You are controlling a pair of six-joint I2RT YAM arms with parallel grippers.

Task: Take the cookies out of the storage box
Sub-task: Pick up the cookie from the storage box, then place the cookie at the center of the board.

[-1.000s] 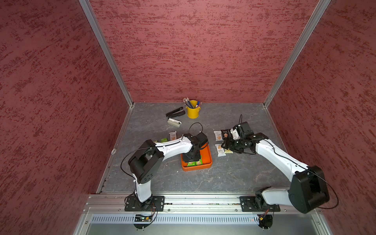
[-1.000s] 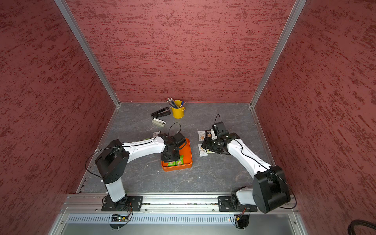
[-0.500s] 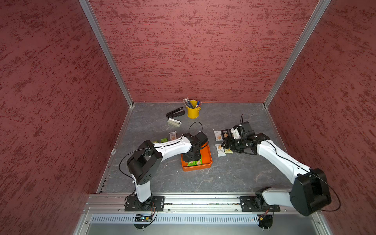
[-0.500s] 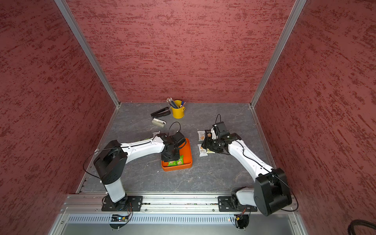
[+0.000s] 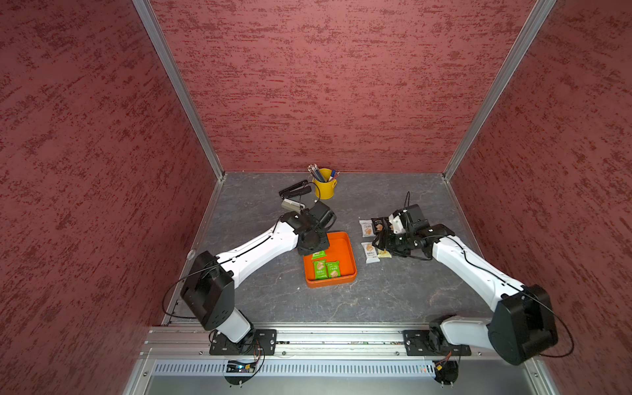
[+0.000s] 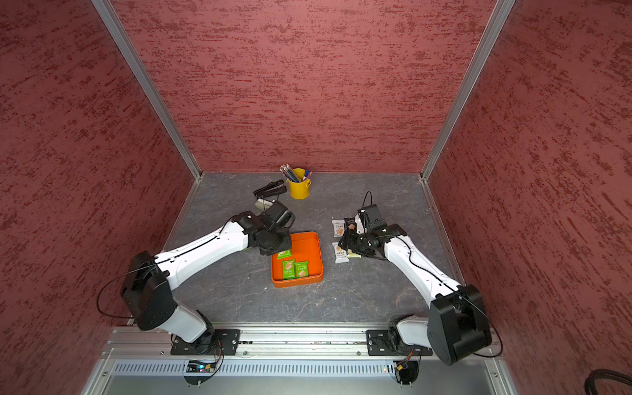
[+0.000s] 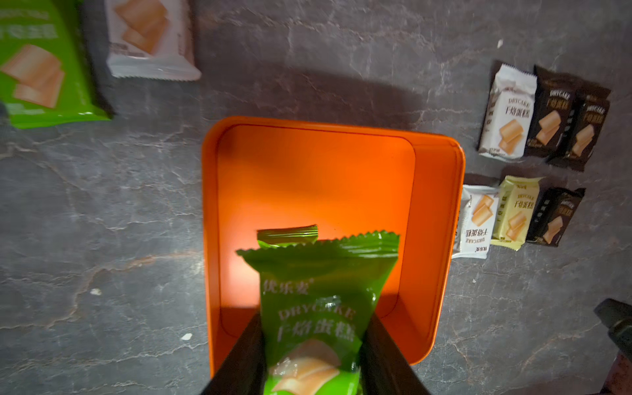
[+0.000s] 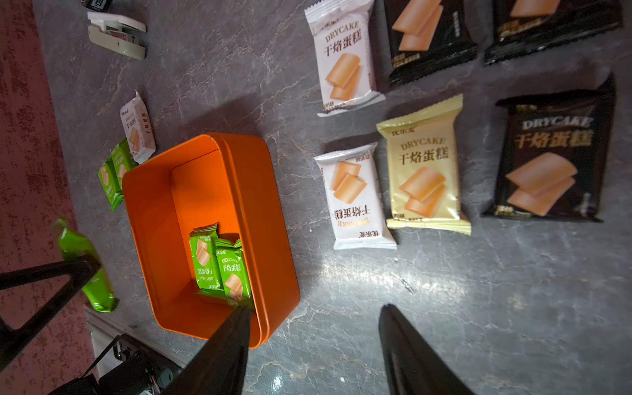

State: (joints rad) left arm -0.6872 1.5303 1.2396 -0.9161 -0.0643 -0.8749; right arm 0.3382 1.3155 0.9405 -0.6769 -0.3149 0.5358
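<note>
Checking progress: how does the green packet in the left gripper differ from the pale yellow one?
The green packet is pinched in the left gripper, held up over the storage box; the pale yellow packet lies flat, loose on the table outside it. Both picture tan biscuits.

surface: grey veined tabletop (image 5: 393, 301) | landmark: orange storage box (image 5: 331, 282) | right-arm side of box: six cookie packets (image 8: 424, 171) in two rows (white, black, pale yellow) | left-arm side of box: green packets (image 8: 114, 178), white packet (image 8: 138, 131) | behind box: yellow pencil cup (image 5: 325, 189), black stapler (image 5: 294, 189), grey-white stapler (image 8: 116, 36)
</note>
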